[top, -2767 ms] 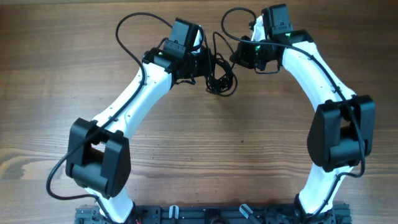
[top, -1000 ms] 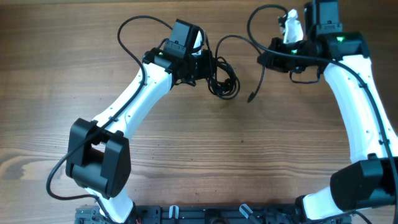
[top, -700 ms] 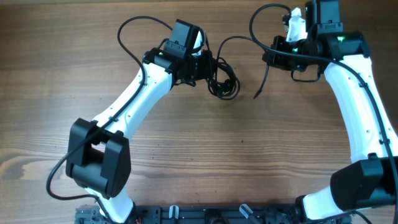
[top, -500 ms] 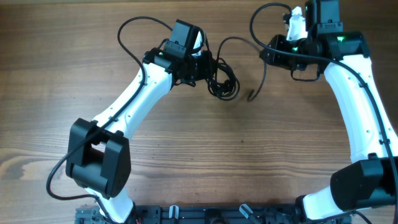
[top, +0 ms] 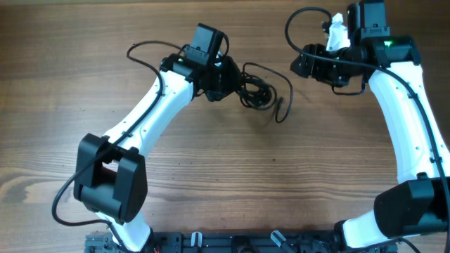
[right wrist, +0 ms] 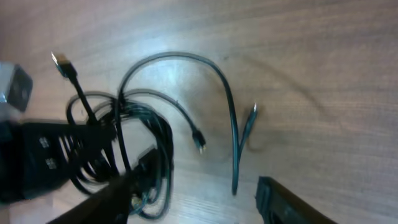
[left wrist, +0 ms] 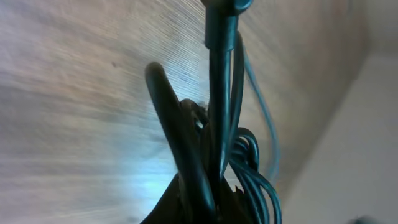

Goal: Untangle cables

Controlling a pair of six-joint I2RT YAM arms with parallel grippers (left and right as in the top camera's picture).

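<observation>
Bench [top: 211,183]: bare wood grain under both my arms.
Left gripper [top: 232,79]: clamped on the cables [top: 256,93], knot bunched at its tip.
Right gripper [top: 299,65]: jaws apart, empty.
Loose loop [right wrist: 230,124]: hanging to the left of my right gripper, apart from it.

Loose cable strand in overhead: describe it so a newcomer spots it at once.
Above the far middle of the wooden table hangs a black cable knot. One strand arcs out of its right side and hooks back down. Unlike the rest, it hangs alone, outside the bundle.
</observation>
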